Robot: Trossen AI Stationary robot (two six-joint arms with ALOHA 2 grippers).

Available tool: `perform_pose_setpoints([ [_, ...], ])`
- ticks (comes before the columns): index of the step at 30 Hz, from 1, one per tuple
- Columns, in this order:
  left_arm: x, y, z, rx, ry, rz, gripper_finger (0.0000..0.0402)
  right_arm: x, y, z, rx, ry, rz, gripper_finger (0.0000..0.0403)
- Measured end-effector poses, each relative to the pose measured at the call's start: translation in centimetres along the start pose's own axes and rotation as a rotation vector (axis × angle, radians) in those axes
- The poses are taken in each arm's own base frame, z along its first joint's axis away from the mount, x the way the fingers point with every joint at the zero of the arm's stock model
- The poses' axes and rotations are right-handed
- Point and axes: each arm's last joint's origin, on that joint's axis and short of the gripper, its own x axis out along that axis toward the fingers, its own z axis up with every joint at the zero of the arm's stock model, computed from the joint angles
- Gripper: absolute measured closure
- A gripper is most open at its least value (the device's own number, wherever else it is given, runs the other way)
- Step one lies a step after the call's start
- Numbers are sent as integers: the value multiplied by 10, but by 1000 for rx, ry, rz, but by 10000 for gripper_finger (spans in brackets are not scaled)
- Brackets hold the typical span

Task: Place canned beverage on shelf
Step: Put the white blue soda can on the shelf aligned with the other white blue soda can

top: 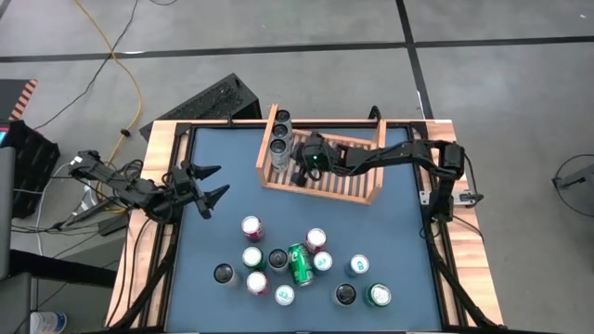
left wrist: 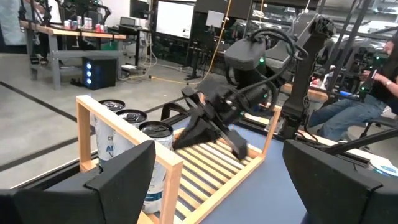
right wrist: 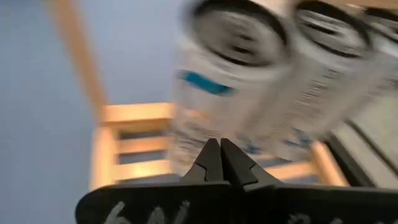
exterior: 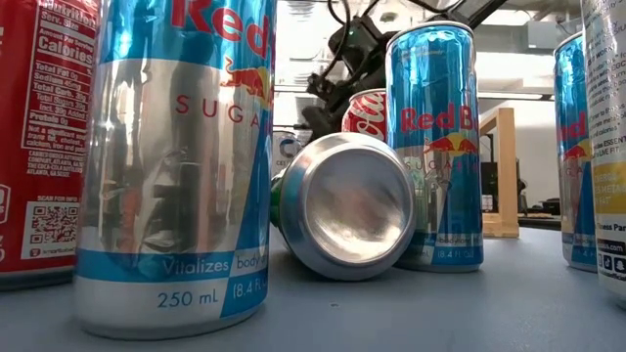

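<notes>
The shelf (top: 320, 192), a light wooden slatted tray, lies at the table's far middle. Three white cans (top: 279, 133) stand upright in a row at its left end. My right gripper (top: 299, 174) is shut over the slats, slanting down, its tip beside the row's nearest can (right wrist: 224, 81). In the left wrist view the same gripper (left wrist: 180, 140) ends next to that can (left wrist: 158, 134). My left gripper (top: 215, 183) waits open and level at the table's left side, holding nothing. Several loose cans (top: 278, 260) stand on the near half of the table. My right gripper's shut fingertips (right wrist: 221, 152) stand close to the upper side wall of the nearest white can (right wrist: 205, 137), coming at it slanting down from the table's right. I cannot tell whether they touch it.
A green can (top: 300, 264) lies on its side among the upright loose cans. The shelf's slats to the right of the can row (top: 348, 176) are bare. A raised wooden frame (top: 172, 158) borders the table. People sit at desks in the room behind (left wrist: 373, 81).
</notes>
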Motion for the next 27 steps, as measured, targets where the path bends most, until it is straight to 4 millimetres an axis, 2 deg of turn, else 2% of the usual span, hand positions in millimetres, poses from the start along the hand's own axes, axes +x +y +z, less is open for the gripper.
perform_pose_setpoints([
  [6,0,0,-1,1,4,0,60,4,-15,3,40,-40,-35,403],
  [11,0,0,-1,1,4,1,60,6,-21,4,53,-56,2,403],
  [21,0,0,0,-9,3,2,60,5,-18,6,45,-87,87,403],
  [27,0,0,0,-11,3,2,60,3,-8,5,28,-67,141,403],
])
